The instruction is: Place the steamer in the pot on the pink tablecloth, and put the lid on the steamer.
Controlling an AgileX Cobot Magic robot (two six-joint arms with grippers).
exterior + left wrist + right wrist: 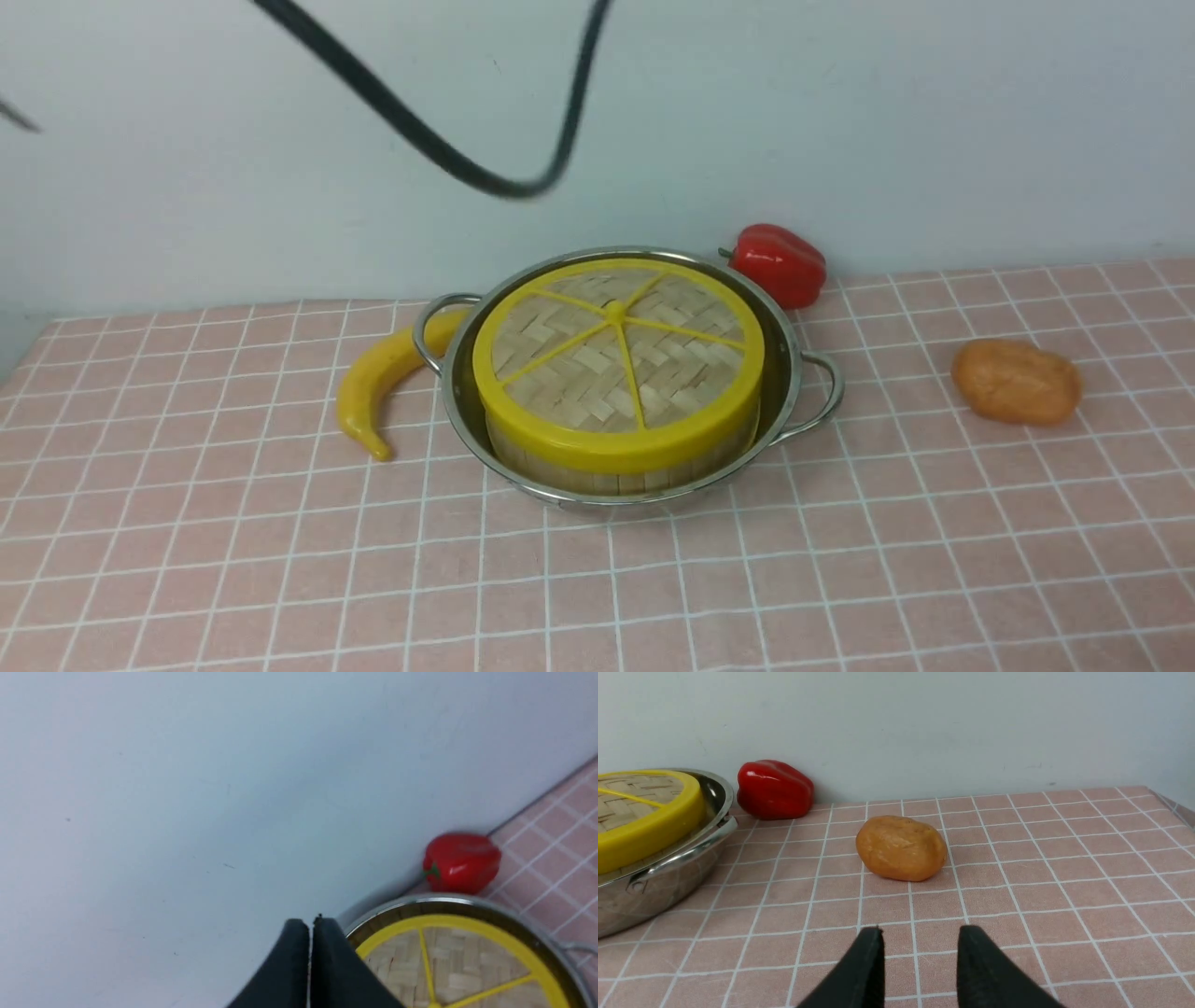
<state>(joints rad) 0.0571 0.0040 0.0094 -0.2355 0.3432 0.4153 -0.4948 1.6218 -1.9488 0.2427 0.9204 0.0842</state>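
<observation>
In left gripper (311, 928), closed tip to tip, gripping nothing; in right gripper (920, 931), parted partway, gripping nothing. Near far edge of pink tablecloth (280, 579), seated inside pot (455, 397): steamer (597, 480), capped with lid (569, 369). At far edge, beside pot: red pepper (777, 268). Toward far right corner: brown oval item (1016, 382). Toward left edge from pot: banana (373, 383).
</observation>
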